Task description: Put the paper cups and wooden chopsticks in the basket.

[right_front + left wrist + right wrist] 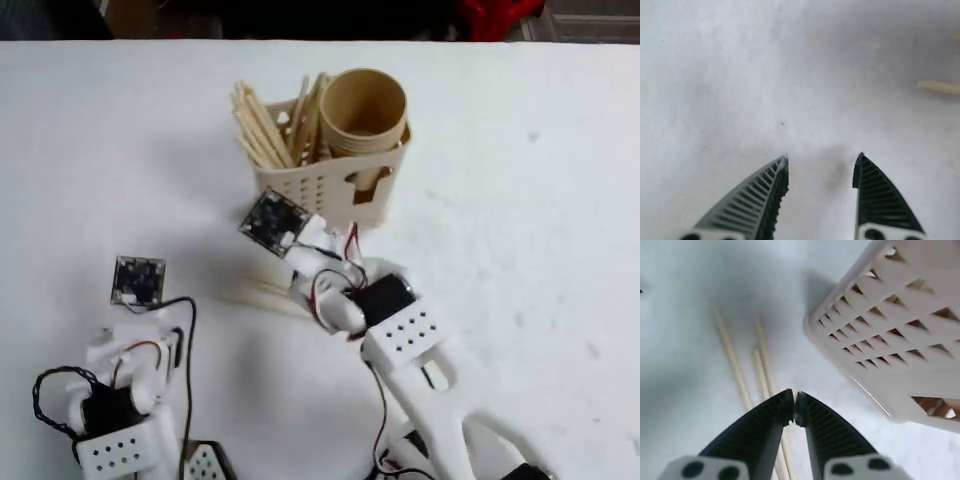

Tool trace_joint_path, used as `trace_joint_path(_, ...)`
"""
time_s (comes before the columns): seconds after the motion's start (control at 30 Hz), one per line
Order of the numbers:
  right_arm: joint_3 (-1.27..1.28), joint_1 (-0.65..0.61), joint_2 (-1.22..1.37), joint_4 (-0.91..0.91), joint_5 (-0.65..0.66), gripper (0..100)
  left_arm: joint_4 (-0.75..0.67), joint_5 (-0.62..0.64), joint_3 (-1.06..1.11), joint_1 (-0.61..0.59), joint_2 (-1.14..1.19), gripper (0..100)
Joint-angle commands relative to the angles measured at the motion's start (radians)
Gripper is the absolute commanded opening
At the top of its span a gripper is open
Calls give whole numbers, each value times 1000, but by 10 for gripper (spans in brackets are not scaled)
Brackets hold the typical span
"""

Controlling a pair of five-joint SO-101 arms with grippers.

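Note:
The pale slotted basket [330, 190] stands at the table's middle back and holds stacked paper cups [362, 108] and a bundle of wooden chopsticks [265, 125]. A few loose chopsticks [262, 295] lie on the table just in front of it. My right arm [385, 312] stretches to them from the front. My right gripper [794, 408] is shut, tips touching, right over the loose chopsticks [735, 365] and beside the basket wall [890, 340]; I cannot tell whether a stick is pinched. My left gripper [822, 157] is open over bare table, a chopstick tip [940, 87] off to its side.
My left arm [125, 390] sits folded at the front left with its cable looped beside it. White tabletop [520, 230] spreads wide to the right of the basket and to the far left.

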Motion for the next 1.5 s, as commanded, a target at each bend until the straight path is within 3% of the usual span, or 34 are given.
trace_joint_path(0.0, -23, 5, 38, 24, 21, 19, 3, -3, -3, -5, -4, 219)
trace_joint_path(0.27, -61, 2, 317, -7, 107, 166, 3, -3, -3, -5, -4, 219)
trace_joint_path(0.87, -206, 8, 650, -59, 138, 138, 3, -3, -3, -5, -4, 219)
trace_joint_path(1.03, -207, 8, 641, -61, 130, 9, 3, -3, -3, -5, -4, 219)
trace_joint_path(1.47, -189, 8, 249, 68, 51, 17, 3, -3, -3, -5, -4, 219)
